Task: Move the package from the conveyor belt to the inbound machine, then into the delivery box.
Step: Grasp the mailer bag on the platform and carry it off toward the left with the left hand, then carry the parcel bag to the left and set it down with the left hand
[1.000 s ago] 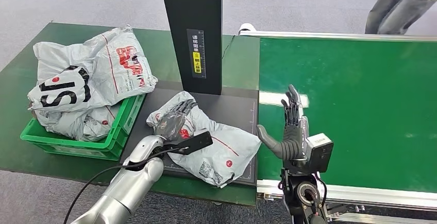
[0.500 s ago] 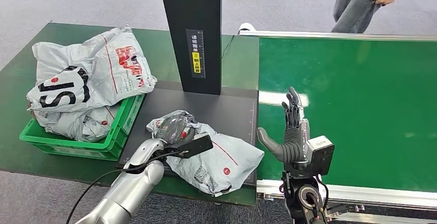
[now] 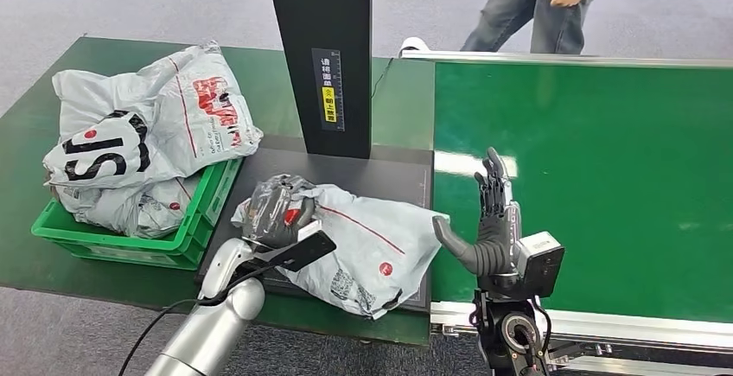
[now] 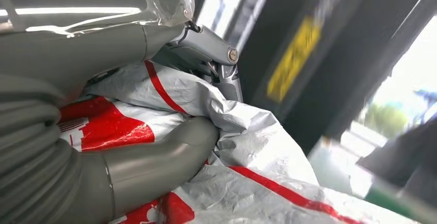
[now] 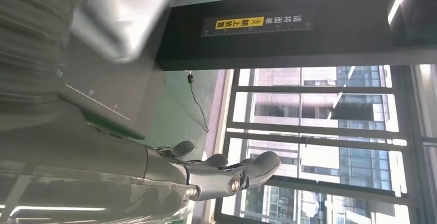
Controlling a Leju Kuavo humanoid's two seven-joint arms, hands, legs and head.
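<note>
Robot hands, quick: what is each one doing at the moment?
Left hand: grips the grey package on the inbound machine's platform.
Right hand: open, fingers spread, holding nothing, above the conveyor belt.

Left hand [image 3: 275, 212] grips with curled fingers; right hand [image 3: 489, 220] upright, fingers spread.

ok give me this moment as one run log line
left hand: grips package on inbound machine plate | right hand: open above belt | delivery box: holds other packages
</note>
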